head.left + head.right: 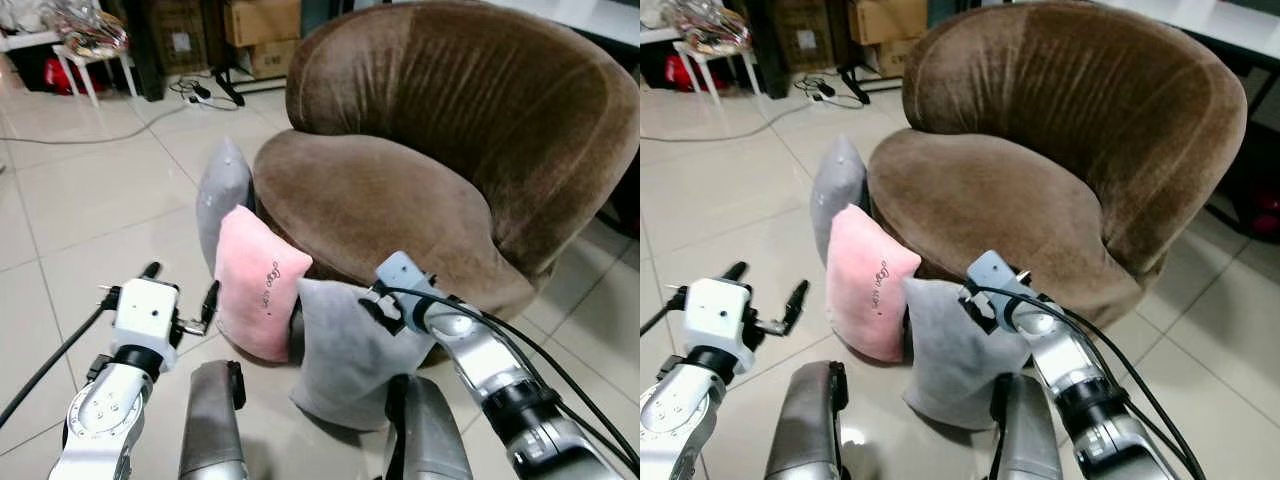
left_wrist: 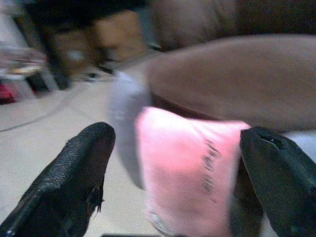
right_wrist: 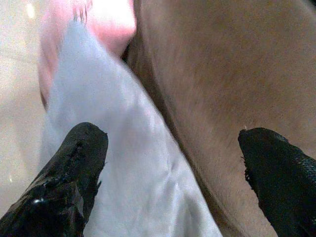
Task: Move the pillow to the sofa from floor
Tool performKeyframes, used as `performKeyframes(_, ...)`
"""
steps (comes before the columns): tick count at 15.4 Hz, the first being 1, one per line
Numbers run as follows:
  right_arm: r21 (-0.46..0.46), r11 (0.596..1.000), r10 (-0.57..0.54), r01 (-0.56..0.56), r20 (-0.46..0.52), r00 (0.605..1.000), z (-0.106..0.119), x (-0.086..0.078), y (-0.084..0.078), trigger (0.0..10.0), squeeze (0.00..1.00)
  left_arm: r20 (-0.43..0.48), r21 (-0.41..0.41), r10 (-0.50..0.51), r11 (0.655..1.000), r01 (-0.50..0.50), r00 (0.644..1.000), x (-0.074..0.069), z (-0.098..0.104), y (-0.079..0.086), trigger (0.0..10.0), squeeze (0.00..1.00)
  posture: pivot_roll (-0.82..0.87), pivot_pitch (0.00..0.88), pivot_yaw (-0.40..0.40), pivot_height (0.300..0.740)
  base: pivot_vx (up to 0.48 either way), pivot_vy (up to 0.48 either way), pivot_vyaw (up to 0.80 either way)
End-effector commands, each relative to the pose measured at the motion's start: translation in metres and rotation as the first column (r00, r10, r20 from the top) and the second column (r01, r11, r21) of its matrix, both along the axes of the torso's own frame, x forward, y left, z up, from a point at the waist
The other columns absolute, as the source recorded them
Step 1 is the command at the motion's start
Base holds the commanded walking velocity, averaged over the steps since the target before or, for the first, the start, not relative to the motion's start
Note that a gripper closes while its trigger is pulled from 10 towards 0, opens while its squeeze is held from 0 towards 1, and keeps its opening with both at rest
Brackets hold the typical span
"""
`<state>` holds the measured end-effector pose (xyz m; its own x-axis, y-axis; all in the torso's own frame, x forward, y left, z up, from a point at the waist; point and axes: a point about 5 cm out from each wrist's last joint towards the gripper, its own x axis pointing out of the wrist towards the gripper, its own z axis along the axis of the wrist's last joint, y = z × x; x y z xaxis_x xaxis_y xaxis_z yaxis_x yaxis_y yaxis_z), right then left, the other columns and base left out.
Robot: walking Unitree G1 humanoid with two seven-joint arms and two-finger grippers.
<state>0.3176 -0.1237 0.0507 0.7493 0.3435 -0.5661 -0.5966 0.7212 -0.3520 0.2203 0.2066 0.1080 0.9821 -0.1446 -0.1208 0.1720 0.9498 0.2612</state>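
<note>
A soft pink fabric pillow point(image 1: 257, 292) stands on the tiled floor point(image 1: 90, 200) against the round brown velvet sofa point(image 1: 420, 180), at its 8 o'clock. Left gripper point(image 1: 180, 295) and right gripper point(image 3: 170, 173) both spread wide, holding nothing.

A pink pillow point(image 1: 260, 290) with small dark lettering sits between two plain grey pillows point(image 1: 345, 355) point(image 1: 224, 195). The sofa point(image 1: 430, 150) is brown; the floor point(image 1: 90, 200) pale tile.

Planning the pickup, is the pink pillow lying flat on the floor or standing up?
Standing up: the pink pillow stands on its bottom edge on the tiled floor, leaning against the brown sofa.
</note>
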Motion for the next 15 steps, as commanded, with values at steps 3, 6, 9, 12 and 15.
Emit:
performKeyframes(3,-0.123,0.992,0.040,-0.041,-0.009,0.999,-0.009,0.009,0.002,10.0,1.00,-0.059,-0.007,-0.087,0.996,0.086,0.994,-0.001,-0.004,-0.003,10.0,0.00,0.04,0.000,-0.057,0.490,0.000,0.000,0.00)
performKeyframes(6,-0.236,0.971,0.021,-0.043,-0.095,0.995,-0.026,0.008,-0.005,10.0,1.00,-0.077,-0.011,-0.110,0.994,0.109,0.991,-0.007,-0.002,0.000,10.0,0.00,0.05,0.000,-0.060,0.490,0.000,0.000,0.00)
performKeyframes(9,-0.299,0.951,0.047,-0.079,-0.111,0.993,-0.028,0.008,-0.007,10.0,1.00,-0.088,-0.015,-0.121,0.993,0.120,0.989,-0.017,0.000,-0.002,10.0,0.00,0.04,0.000,-0.076,0.490,0.000,0.000,0.00)
performKeyframes(12,-0.338,0.933,0.087,-0.119,-0.108,0.990,-0.026,0.010,-0.004,10.0,1.00,-0.103,-0.016,-0.123,0.992,0.122,0.987,-0.029,0.001,-0.001,10.0,0.00,0.02,0.023,-0.110,0.490,0.000,0.000,0.00)
performKeyframes(15,-0.356,0.921,0.129,-0.156,-0.097,0.987,-0.025,0.012,0.000,10.0,1.00,-0.111,-0.006,-0.119,0.993,0.120,0.987,-0.043,0.006,0.001,10.0,0.00,0.02,0.077,-0.148,0.490,0.000,0.000,0.00)
